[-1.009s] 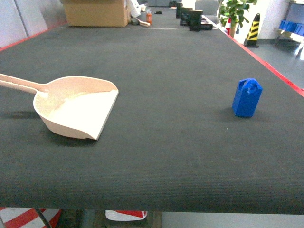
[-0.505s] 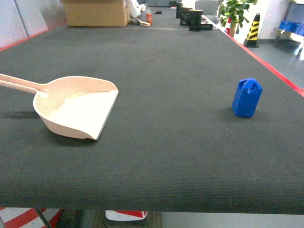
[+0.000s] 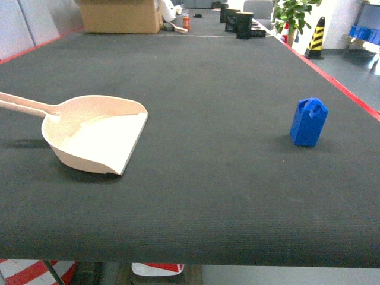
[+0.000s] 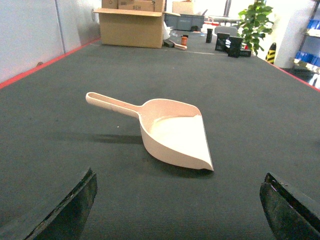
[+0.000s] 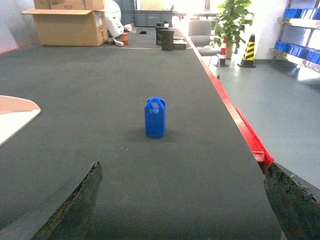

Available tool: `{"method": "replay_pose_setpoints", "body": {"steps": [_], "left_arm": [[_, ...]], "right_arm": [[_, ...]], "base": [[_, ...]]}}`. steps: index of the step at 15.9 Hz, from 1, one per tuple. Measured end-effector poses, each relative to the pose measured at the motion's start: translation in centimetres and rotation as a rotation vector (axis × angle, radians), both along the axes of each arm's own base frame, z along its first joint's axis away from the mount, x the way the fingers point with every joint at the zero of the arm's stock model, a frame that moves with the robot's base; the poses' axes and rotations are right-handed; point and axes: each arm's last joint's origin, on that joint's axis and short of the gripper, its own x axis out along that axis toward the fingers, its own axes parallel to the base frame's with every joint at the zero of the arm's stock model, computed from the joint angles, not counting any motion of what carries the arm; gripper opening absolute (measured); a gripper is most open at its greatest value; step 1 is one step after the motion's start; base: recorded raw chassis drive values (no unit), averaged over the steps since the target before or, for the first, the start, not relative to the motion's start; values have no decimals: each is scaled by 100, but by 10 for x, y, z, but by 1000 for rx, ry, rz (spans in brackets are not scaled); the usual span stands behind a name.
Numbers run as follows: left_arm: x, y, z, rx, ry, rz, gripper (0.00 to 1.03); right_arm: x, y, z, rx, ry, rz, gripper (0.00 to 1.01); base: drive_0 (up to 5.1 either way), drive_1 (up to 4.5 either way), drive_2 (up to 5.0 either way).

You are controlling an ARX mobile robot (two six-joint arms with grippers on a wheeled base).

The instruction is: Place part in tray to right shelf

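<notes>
The part [image 3: 309, 122], a small bright-blue block with a rounded top, stands upright on the dark table toward its right side; in the right wrist view the part [image 5: 155, 117] is ahead of my right gripper [image 5: 182, 200], which is open and empty. The tray [image 3: 95, 133], a cream-beige scoop, lies on the left with its handle pointing left. In the left wrist view the tray [image 4: 172, 131] lies ahead of my open, empty left gripper [image 4: 177, 202]. Neither gripper shows in the head view. The right shelf is in view.
The table's red right edge [image 3: 347, 95] runs close beside the part. A cardboard box [image 3: 119, 15] and dark items [image 3: 240, 24] stand at the far end. A potted plant [image 3: 294, 18] and a striped cone [image 3: 316, 37] stand on the floor beyond.
</notes>
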Motion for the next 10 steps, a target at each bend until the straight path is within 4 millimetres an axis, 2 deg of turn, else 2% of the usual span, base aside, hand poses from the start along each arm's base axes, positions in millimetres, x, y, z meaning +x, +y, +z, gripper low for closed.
{"method": "replay_pose_setpoints", "body": {"steps": [10], "left_arm": [[0, 0, 0, 0, 0, 0, 98]], "right_arm": [[0, 0, 0, 0, 0, 0, 98]], "base": [[0, 0, 0]]}}
